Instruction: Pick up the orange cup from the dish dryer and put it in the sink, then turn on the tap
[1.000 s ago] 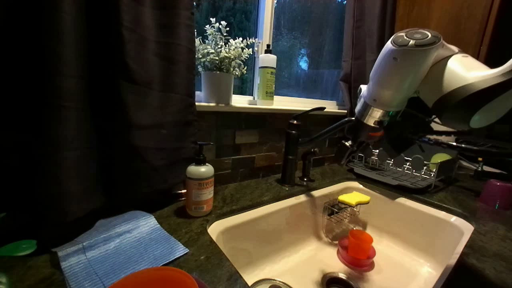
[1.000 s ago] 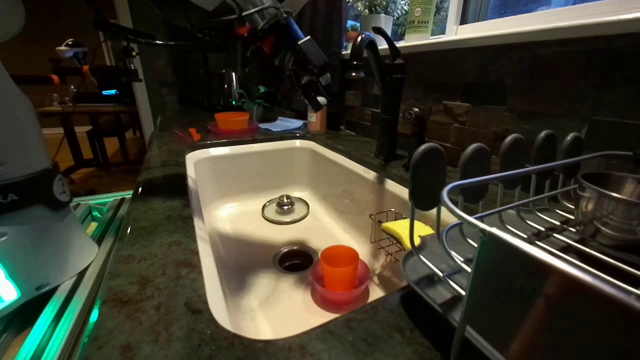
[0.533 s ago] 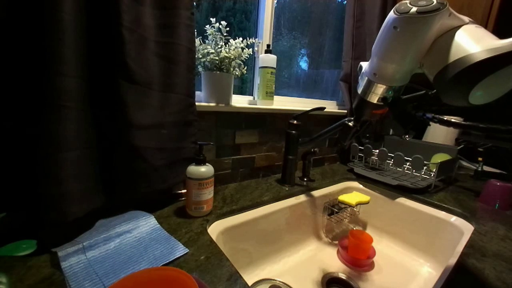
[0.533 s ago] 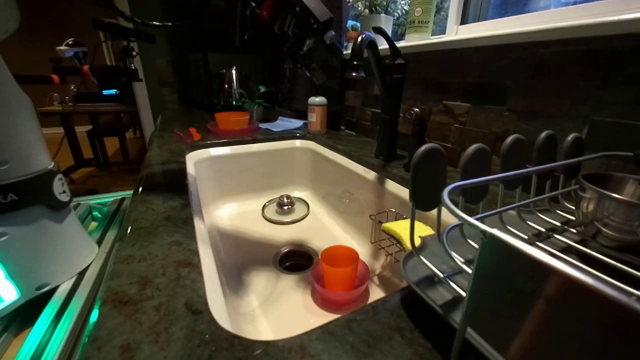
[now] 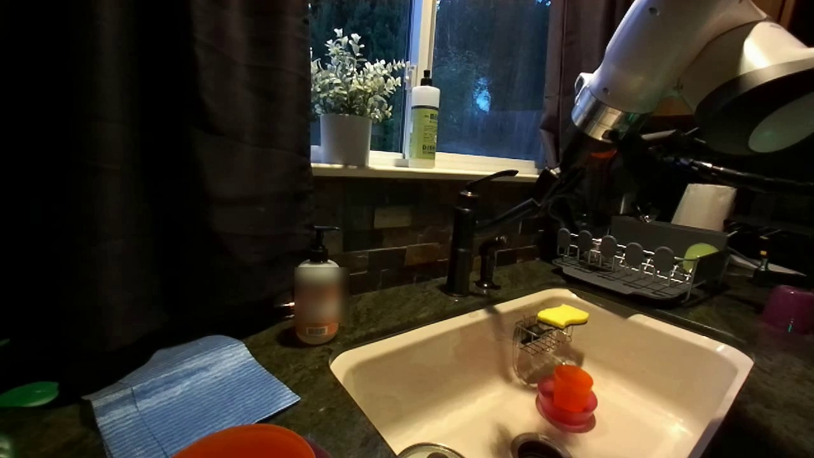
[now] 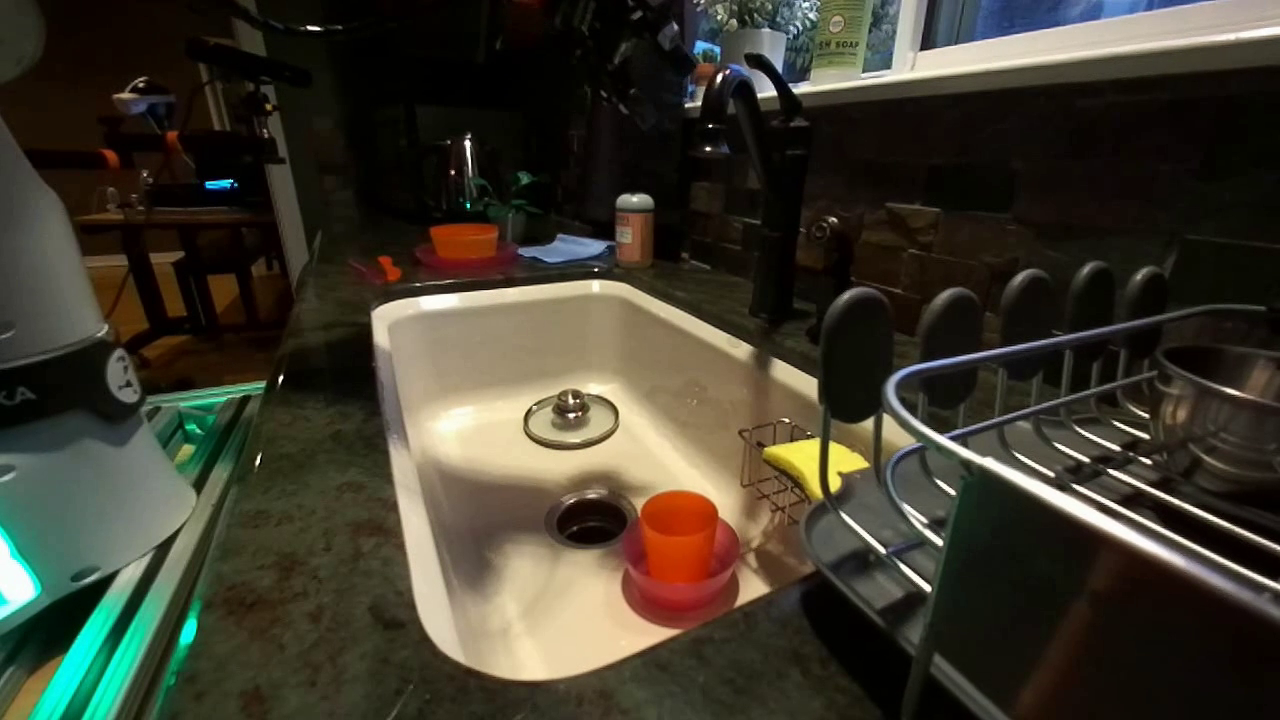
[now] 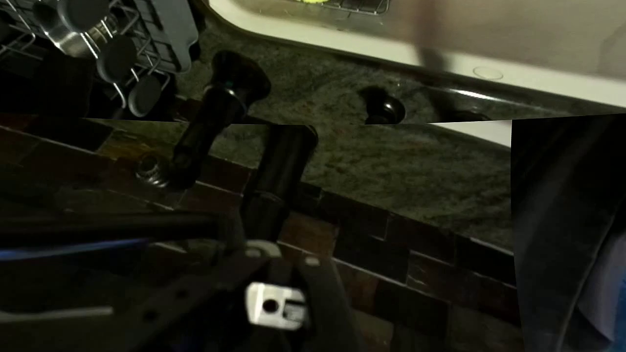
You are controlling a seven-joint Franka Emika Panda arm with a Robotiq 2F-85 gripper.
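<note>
org cup (image 6: 680, 535) is upright in pink bowl (image 6: 725, 565) in sink (image 5: 413, 375), below tap (image 6: 783, 190). grpr (image 5: 547, 189) is on tap's sink side, jaws spread, nothing held AFAICT. lever (image 5: 493, 180) tops tap, long axis points out twd grpr; prob next tgt. contact w/ tap: can't tell.

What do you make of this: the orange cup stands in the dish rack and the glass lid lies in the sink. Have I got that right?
Not quite: the orange cup isn't in the dish rack. It stands in the sink, with a pink dish beneath it, as both exterior views show. The glass lid does lie there.
</note>
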